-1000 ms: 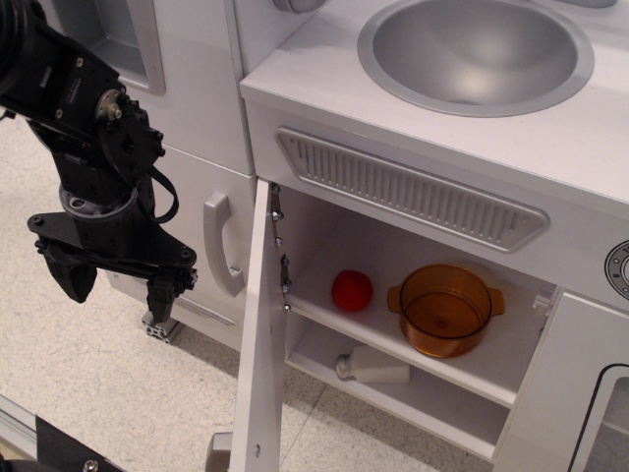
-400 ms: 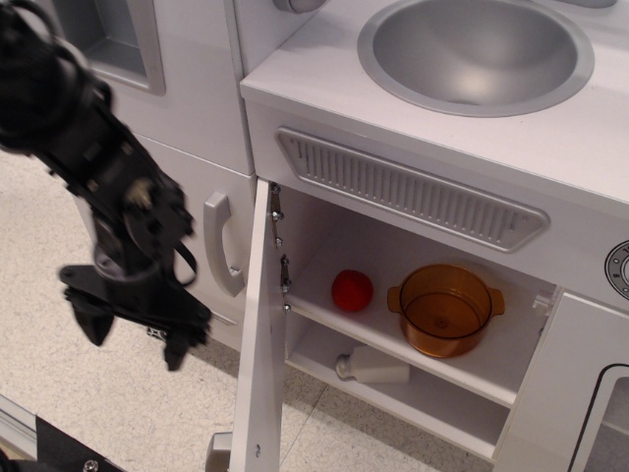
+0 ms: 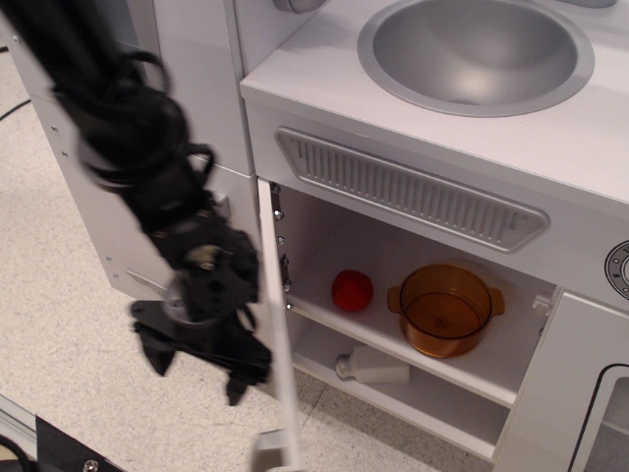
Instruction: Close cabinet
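The cabinet under the sink stands open, with one inner shelf. Its flat white door swings out toward the camera and shows edge-on, hung on metal hinges. A small grey handle shows at its lower outer face. My black gripper is open and empty, fingers pointing down. It is just left of the door, at its outer face. Whether it touches the door I cannot tell.
On the shelf sit a red ball and an orange pot; a white bottle lies below. A grey sink is on top. A windowed white panel stands at the right. My arm hides most of the taller left door.
My gripper has moved right and down, from well left of the door to right beside its outer face. The door's lower edge has shifted slightly to the right.
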You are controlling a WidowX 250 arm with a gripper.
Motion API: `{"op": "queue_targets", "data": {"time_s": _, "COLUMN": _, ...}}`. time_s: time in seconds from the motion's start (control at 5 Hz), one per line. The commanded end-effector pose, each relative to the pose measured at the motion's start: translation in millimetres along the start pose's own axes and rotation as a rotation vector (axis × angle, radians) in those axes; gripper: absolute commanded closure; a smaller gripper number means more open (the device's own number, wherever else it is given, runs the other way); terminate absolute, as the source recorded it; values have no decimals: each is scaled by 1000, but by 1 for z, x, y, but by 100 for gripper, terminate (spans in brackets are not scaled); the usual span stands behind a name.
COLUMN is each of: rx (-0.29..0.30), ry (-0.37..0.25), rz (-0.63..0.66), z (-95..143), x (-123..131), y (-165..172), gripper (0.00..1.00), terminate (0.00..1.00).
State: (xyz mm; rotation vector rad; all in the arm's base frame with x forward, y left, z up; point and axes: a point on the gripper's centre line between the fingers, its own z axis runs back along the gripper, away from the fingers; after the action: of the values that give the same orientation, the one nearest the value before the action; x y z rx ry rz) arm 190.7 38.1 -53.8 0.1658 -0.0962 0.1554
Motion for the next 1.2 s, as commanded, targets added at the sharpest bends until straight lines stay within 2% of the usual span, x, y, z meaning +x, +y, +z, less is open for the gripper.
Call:
{"op": "queue_targets", "data": {"time_s": 0.0, "rx": -70, "ry": -32, "rz": 6, "z": 9, "x": 22, "y": -56, "gripper": 0, "terminate": 0}}
{"op": "queue_targets", "data": {"time_s": 0.4, "rx": -93, "ry": -55, "rz": 95, "z": 6, "x": 67, "y": -92, "gripper": 0, "terminate": 0}}
{"op": "queue_targets", "data": {"time_s": 0.8, "rx": -90, "ry": -93, "rz": 165, "z": 1, "x": 99, "y": -101, "gripper": 0, "terminate": 0}}
{"op": "queue_targets", "data": {"time_s": 1.0, "rx": -104, "ry": -138, "rz": 168, "z": 0, "x": 99, "y": -98, "gripper": 0, "terminate": 0}}
